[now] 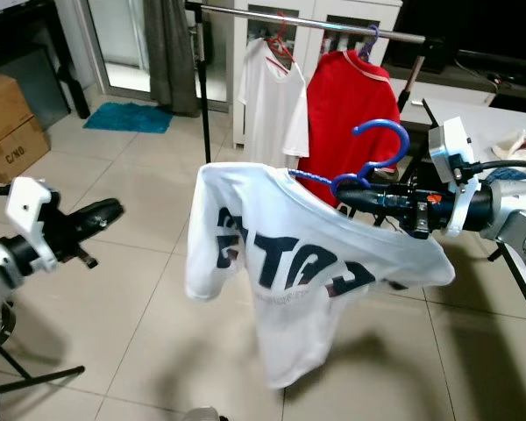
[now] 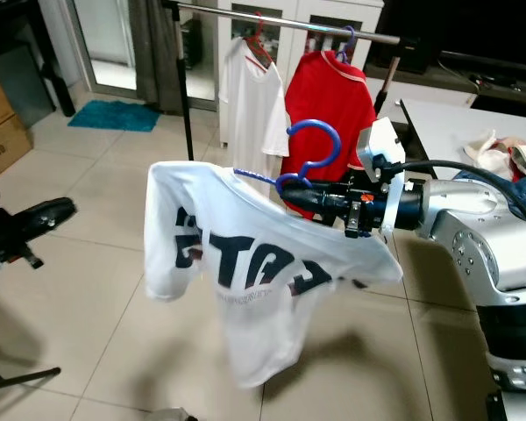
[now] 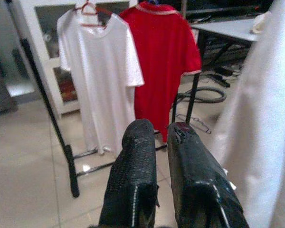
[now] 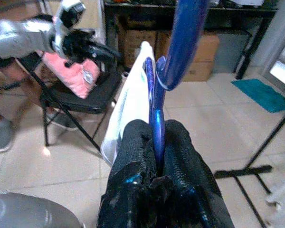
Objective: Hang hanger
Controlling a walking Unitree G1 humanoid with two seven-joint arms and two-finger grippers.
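A blue plastic hanger (image 1: 386,123) carries a white T-shirt (image 1: 280,263) with dark lettering, held in the air in front of me. My right gripper (image 1: 351,200) reaches in from the right and is shut on the hanger's neck (image 4: 157,118), just below the hook. The shirt hangs down below the fingers. Behind it stands a clothes rail (image 1: 333,28) with a white shirt (image 1: 267,105) on a red hanger and a red shirt (image 1: 351,114) beside it. My left gripper (image 1: 105,210) is held out low on the left, shut and empty, apart from the shirt.
The rail's black upright (image 1: 202,96) and floor feet stand on pale tiles. Cardboard boxes (image 1: 9,123) and a teal mat (image 1: 127,117) lie far left. A white table (image 1: 473,110) with clothes is at the right. A folding chair (image 4: 73,95) and a person's leg (image 4: 2,135) are off to my left.
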